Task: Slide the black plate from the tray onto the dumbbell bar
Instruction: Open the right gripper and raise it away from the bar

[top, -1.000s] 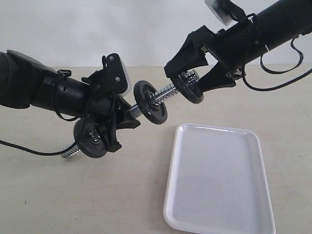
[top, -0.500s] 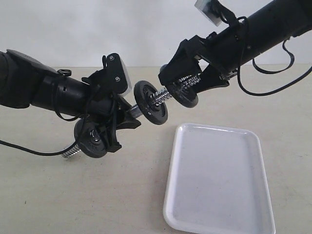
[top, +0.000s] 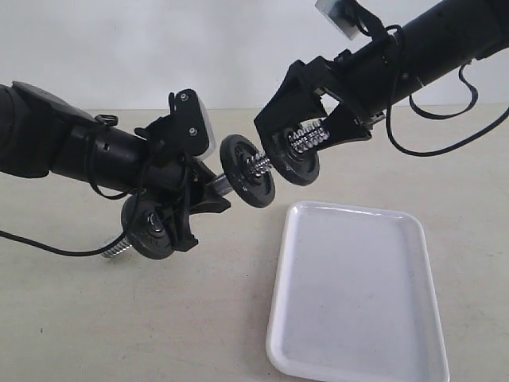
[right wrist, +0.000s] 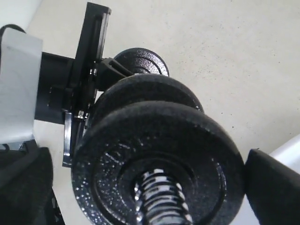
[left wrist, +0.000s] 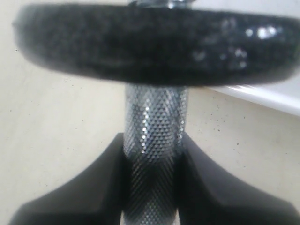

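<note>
My left gripper is shut on the knurled middle of the dumbbell bar, holding it tilted above the table. One black disc sits on the bar just past my fingers, and another sits near the low end. My right gripper is open around the black plate, with the bar's threaded end passing through its hole. The plate stands a short gap from the inner disc. The white tray lies below with nothing in it.
The bar's low threaded tip points toward the beige table. Black cables trail from both arms. The tray's rim shows beneath the discs in the left wrist view.
My right gripper has carried the black plate down along the threaded end, closer to the disc on the bar. The left arm and bar have stayed nearly still.
</note>
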`<state>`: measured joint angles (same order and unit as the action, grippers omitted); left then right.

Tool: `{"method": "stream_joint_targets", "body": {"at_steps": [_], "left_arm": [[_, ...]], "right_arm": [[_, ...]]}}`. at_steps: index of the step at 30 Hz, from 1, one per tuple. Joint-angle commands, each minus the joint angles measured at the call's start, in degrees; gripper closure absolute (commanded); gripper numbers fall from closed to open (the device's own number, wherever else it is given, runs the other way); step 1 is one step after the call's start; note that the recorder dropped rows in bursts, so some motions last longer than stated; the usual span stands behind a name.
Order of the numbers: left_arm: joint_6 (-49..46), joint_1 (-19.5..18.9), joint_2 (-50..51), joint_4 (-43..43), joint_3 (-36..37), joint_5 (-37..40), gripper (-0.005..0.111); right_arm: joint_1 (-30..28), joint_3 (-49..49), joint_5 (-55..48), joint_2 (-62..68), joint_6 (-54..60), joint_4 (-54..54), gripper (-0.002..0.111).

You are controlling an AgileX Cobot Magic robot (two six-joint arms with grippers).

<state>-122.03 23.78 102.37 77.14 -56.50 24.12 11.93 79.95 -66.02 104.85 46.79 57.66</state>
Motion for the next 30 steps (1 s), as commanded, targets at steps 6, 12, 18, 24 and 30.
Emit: {"method": "stream_joint_targets", "body": {"at_steps": [6,12,18,24,30], "left_arm": [[-0.19,0.09,-3.08,6.69,-2.05,1.47,0.102],[-0.19,0.09,-3.08,7.47,-2.05,1.33,0.102],[-0.19,0.09,-3.08,7.84,-2.05,1.03,0.102],[1.82,0.09,-3.08,15.45,-2.05,1.03,0.102],[14.05,0.09,-3.08,18.61,-2.05,-4.19,0.102]], "right_arm": [[0.64,0.74,4.07,-1.78,1.25,4.83,0.004],[0.64,2.04,12.36,-3.79,10.35,6.50,0.004],[0.64,7.58,15.13,-6.44,10.59,5.40,0.004],[0.64,8.14,13.68,-7.69,6.94,-1.32,0.004],[0.64,8.14,8.80,-7.69,5.56,-4.07,0.004]]}}
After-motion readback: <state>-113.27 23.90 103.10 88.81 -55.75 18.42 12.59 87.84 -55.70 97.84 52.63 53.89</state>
